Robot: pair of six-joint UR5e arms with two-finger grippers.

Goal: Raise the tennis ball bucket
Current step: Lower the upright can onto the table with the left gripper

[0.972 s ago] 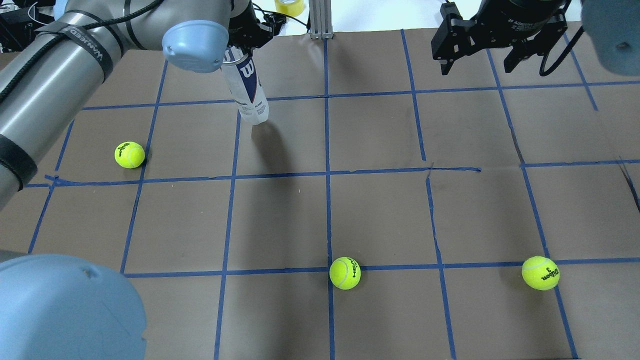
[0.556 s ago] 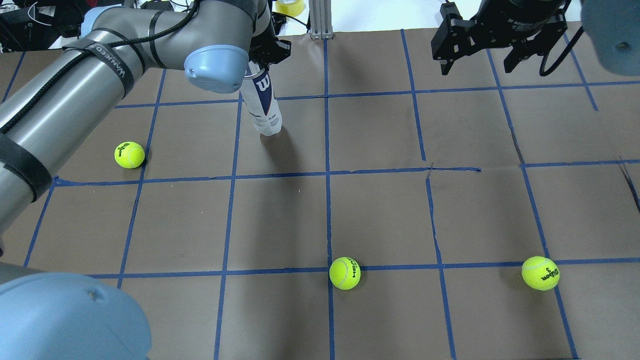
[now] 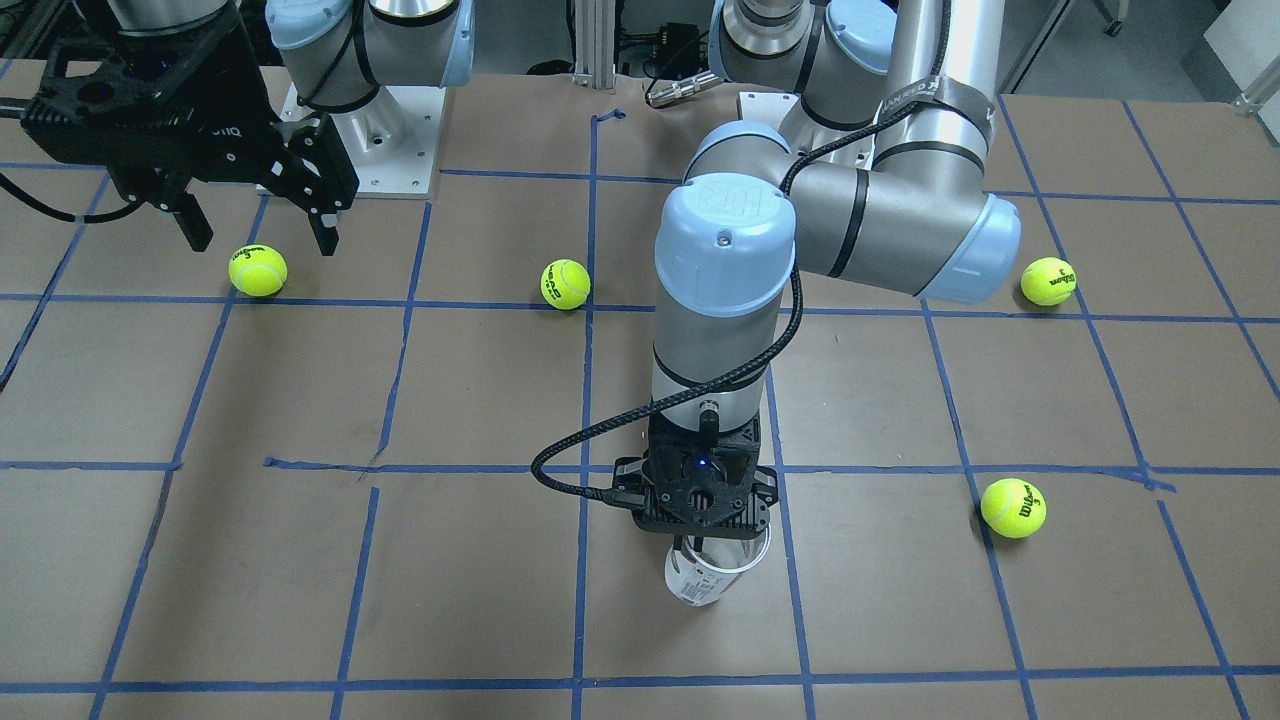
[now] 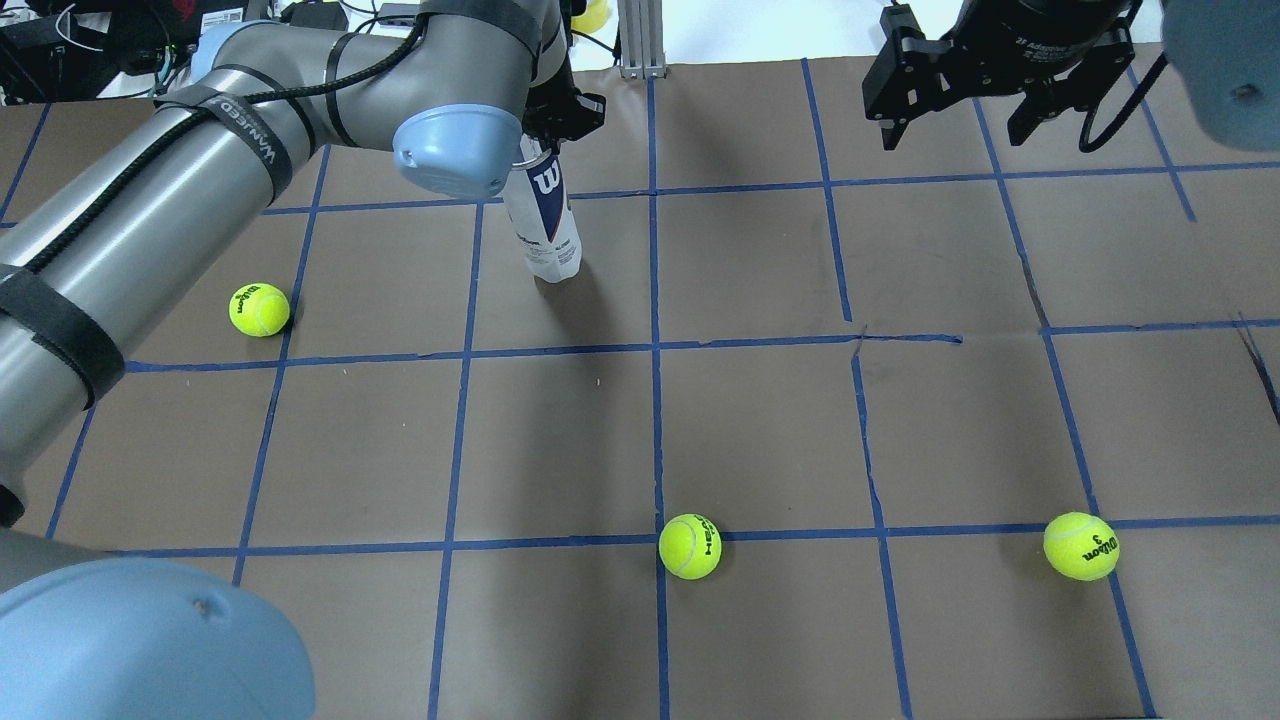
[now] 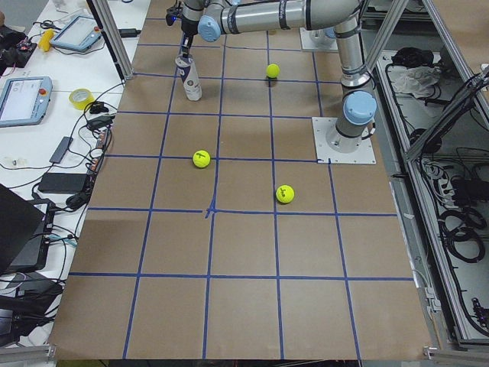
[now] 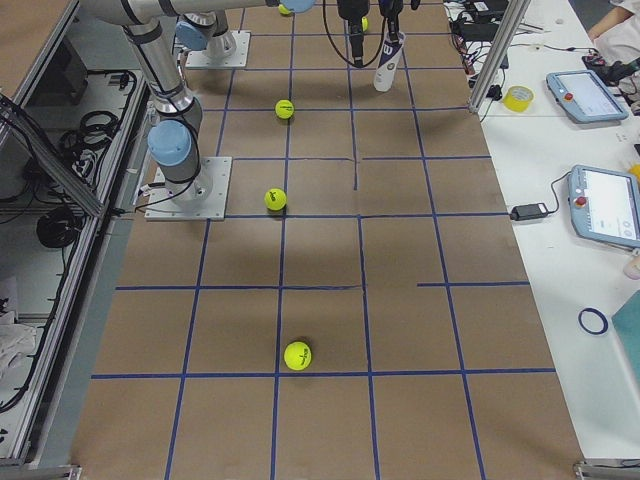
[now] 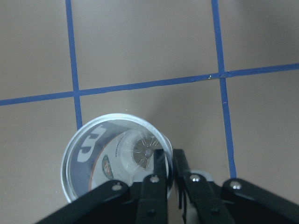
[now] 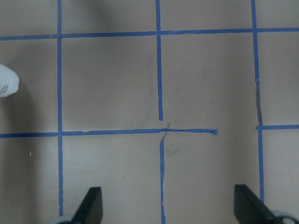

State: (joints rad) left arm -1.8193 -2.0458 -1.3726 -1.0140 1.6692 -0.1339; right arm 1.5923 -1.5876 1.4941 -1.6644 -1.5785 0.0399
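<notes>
The tennis ball bucket point(image 4: 545, 222) is a slim clear tube with a white label, a navy band and a W logo. It hangs tilted under my left gripper point(image 4: 562, 112), which is shut on its open rim. The left wrist view looks down into the tube point(image 7: 100, 154), with my left gripper point(image 7: 168, 158) pinching the rim wall. Its base is at or just above the paper; I cannot tell which. It also shows in the front view point(image 3: 703, 578). My right gripper point(image 4: 955, 128) is open and empty, high at the far right.
Several yellow-green tennis balls lie on the brown gridded paper: one at the left point(image 4: 259, 309), one near the front middle point(image 4: 690, 546), one at the front right point(image 4: 1081, 546). A metal post point(image 4: 640, 40) stands at the far edge.
My left arm has carried the tube to the right and a little nearer in the overhead view, still gripped by the rim. The right arm and the balls have not moved.
</notes>
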